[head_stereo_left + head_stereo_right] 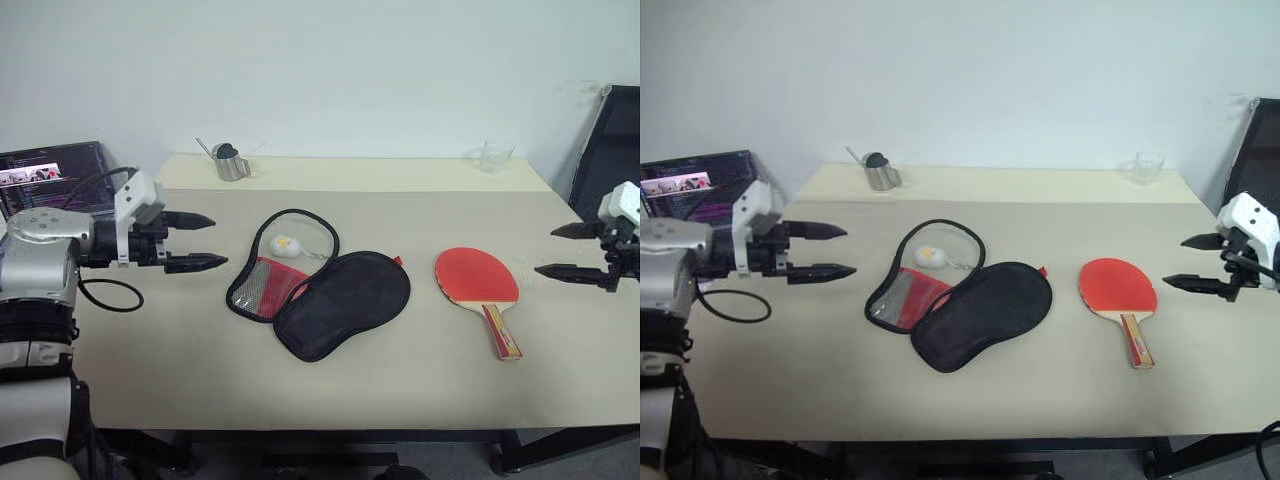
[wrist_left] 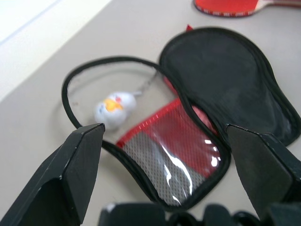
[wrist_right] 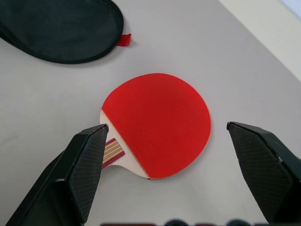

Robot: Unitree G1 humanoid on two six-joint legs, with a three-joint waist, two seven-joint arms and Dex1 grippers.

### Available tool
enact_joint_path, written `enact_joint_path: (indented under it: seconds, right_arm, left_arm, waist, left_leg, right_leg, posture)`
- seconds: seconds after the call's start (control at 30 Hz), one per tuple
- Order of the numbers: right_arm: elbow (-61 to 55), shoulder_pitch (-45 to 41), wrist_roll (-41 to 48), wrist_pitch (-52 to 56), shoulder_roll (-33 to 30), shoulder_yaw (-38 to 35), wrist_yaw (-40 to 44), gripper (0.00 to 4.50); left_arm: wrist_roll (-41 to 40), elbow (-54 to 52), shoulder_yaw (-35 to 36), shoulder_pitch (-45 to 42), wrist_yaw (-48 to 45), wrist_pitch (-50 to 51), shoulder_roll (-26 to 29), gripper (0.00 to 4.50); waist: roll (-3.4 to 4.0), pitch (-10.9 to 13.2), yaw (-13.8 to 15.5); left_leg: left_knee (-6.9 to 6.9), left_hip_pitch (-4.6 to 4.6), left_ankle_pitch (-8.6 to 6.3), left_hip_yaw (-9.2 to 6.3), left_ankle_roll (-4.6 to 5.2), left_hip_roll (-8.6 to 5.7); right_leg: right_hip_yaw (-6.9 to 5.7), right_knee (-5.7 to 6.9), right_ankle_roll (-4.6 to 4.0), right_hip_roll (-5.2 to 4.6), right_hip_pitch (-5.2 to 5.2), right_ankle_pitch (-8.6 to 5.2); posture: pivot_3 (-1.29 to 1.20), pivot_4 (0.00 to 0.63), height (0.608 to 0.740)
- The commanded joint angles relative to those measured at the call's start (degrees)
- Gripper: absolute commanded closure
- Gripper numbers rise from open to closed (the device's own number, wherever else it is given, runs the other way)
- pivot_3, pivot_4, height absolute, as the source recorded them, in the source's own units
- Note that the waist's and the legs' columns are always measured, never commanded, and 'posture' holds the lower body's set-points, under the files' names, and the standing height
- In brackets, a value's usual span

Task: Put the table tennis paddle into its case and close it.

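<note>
Your left pincer (image 1: 203, 241) hangs above the left part of the surface (image 1: 330, 385), fingers spread wide and holding nothing, pointing in toward the case (image 1: 320, 292). Your right pincer (image 1: 562, 251) hangs over the right edge of the surface, also spread wide and empty, pointing in toward the paddle (image 1: 480, 282).

The case lies near the middle of the surface, unzipped and folded open. Its black half rests nearer you and to the right, while the other half, with red lining and a grey mesh pocket, sits to the left. A black-edged clear flap curls up behind it. A small white ball (image 1: 284, 245) with a yellow mark rests inside that loop, just beside the red pocket.

The paddle lies flat on the surface to the right of the case, apart from it, red face up. Its striped wooden handle points toward you and slightly right. In your right wrist view the paddle sits between the two fingers, with a bit of the black case and its red tab beyond.

At the far edge you have a small metal pot (image 1: 230, 162) on the left and a clear glass (image 1: 496, 157) on the right. A laptop (image 1: 55, 175) stands off the left side, and a black cable (image 1: 110, 295) loops on the surface below your left arm.
</note>
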Motion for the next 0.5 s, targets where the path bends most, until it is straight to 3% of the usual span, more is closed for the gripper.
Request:
enact_joint_path:
  seconds: [0.03, 0.2, 0.5]
  right_arm:
    - [0.39, -2.19, -0.39, -0.98, -0.09, -0.09, 0.18, 0.04]
    - [0.19, -2.51, -0.24, -1.08, 0.73, -0.17, -0.32, 0.04]
    - [-5.15, 1.51, 1.57, 0.73, -0.5, -3.54, -1.97, 0.04]
  left_arm:
    - [-1.39, -2.3, 2.65, -0.48, -0.37, 0.31, 2.32, 0.0]
    - [-1.05, -1.71, 2.38, -1.43, 1.38, -0.12, 1.19, 0.0]
    - [6.05, 14.48, -0.91, -8.42, 13.78, -3.48, -8.0, 0.0]
  waist:
    - [0.0, 0.0, 0.07]
    - [0.0, 0.0, 0.11]
    - [0.0, 0.0, 0.33]
  left_leg:
    - [0.0, 0.0, 0.0, 0.0, 0.0, -0.01]
    - [0.0, 0.0, 0.0, 0.02, 0.0, 0.01]
    - [0.02, -0.01, 0.0, 0.05, 0.01, -0.05]
  right_leg:
    - [0.0, 0.0, 0.0, 0.0, 0.0, 0.0]
    - [0.0, -0.01, 0.01, -0.01, 0.01, 0.0]
    - [-0.03, -0.01, 0.06, 0.01, 0.06, 0.03]
  posture:
    - [0.0, 0.15, 0.74]
    - [0.0, 0.15, 0.74]
    - [0.0, 0.15, 0.74]
